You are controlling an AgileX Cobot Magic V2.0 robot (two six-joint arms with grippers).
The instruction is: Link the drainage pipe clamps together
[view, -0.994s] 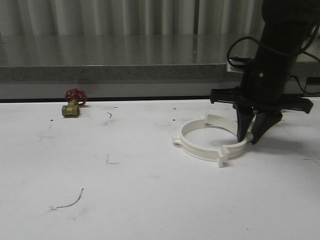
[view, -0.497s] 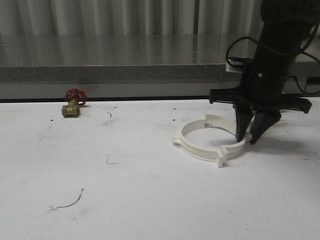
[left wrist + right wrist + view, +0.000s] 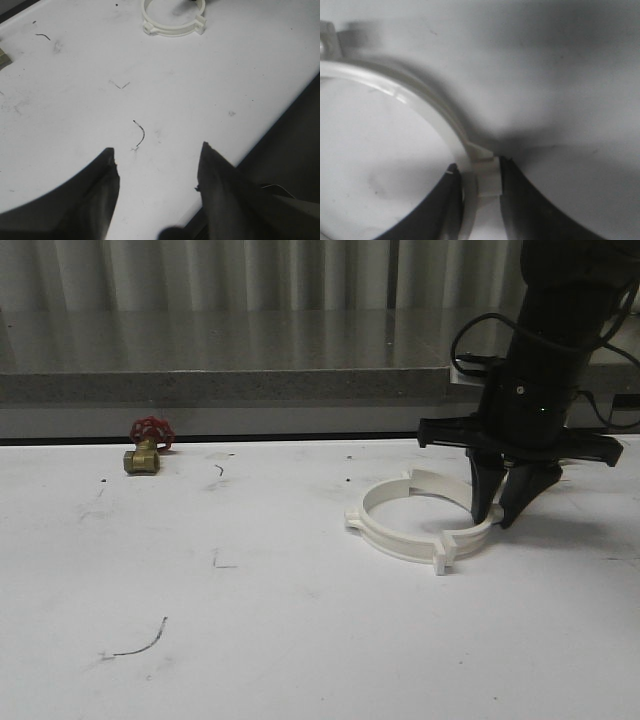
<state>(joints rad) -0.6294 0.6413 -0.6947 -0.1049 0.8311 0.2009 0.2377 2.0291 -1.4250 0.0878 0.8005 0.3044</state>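
Two white drainage pipe clamps (image 3: 400, 537) lie on the white table as a ring, one half-band on the left and the other on the right. My right gripper (image 3: 497, 518) stands over the ring's right side, pointing down. In the right wrist view its fingers (image 3: 477, 172) are shut on the band (image 3: 420, 97) beside a square end tab, one finger inside the ring and one outside. My left gripper (image 3: 157, 167) hangs open over bare table with nothing between its fingers, and the ring (image 3: 172, 29) lies far from it.
A brass valve with a red handwheel (image 3: 146, 448) sits at the back left of the table. A grey stone ledge (image 3: 220, 385) runs along the table's back edge. Dark scuff marks (image 3: 140, 645) dot the surface.
Almost nothing differs: the right gripper and the ring have shifted a few pixels to the left, with the grip unchanged.
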